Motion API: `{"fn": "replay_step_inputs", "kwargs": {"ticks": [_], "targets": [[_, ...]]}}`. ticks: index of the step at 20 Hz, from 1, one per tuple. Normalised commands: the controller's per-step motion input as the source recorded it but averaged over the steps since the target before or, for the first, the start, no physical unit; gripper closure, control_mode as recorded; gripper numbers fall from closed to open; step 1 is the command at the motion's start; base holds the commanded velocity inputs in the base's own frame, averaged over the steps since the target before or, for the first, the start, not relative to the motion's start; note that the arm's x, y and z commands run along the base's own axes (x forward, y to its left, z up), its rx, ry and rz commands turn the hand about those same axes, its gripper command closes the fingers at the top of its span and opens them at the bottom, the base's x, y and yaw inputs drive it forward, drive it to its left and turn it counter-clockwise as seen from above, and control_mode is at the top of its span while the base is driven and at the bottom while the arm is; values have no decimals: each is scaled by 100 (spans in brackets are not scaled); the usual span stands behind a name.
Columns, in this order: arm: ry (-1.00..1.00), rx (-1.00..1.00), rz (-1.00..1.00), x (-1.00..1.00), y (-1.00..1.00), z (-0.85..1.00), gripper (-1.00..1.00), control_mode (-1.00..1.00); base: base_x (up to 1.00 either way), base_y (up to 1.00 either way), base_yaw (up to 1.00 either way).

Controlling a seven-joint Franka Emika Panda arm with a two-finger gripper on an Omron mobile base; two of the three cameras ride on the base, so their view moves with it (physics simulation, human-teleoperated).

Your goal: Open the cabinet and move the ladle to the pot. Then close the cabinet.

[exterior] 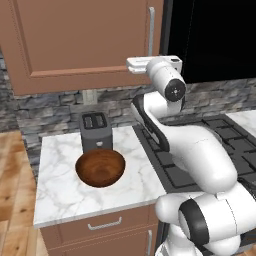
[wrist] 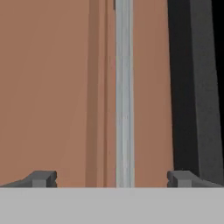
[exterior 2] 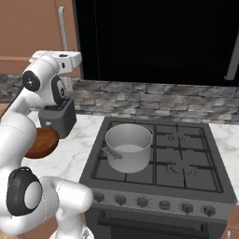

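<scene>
Still early: reddish-brown wooden cabinet [exterior: 75,40] door shut, gripper [wrist: 112,178] jaws wide, straddling long silver bar handle [wrist: 124,92], ungrasped; ladle transfer to silver-grey metal pot [exterior 2: 128,147] pending.

Grey stone backsplash [exterior: 45,107], white marble counter [exterior: 60,185], wood floor [exterior: 12,165], black stove [exterior 2: 154,163].
</scene>
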Motion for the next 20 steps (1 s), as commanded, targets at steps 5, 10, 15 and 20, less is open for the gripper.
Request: {"fn": "replay_step_inputs", "kwargs": {"ticks": [5, 10, 15, 20], "targets": [[0, 0, 3, 39, 0, 1, -100, -100, 0, 0, 0], [0, 0, 4, 45, 0, 0, -100, -100, 0, 0, 0], [0, 0, 5, 54, 0, 0, -100, -100, 0, 0, 0], [3, 0, 2, 32, 0, -2, 100, -100, 0, 0, 0]]}}
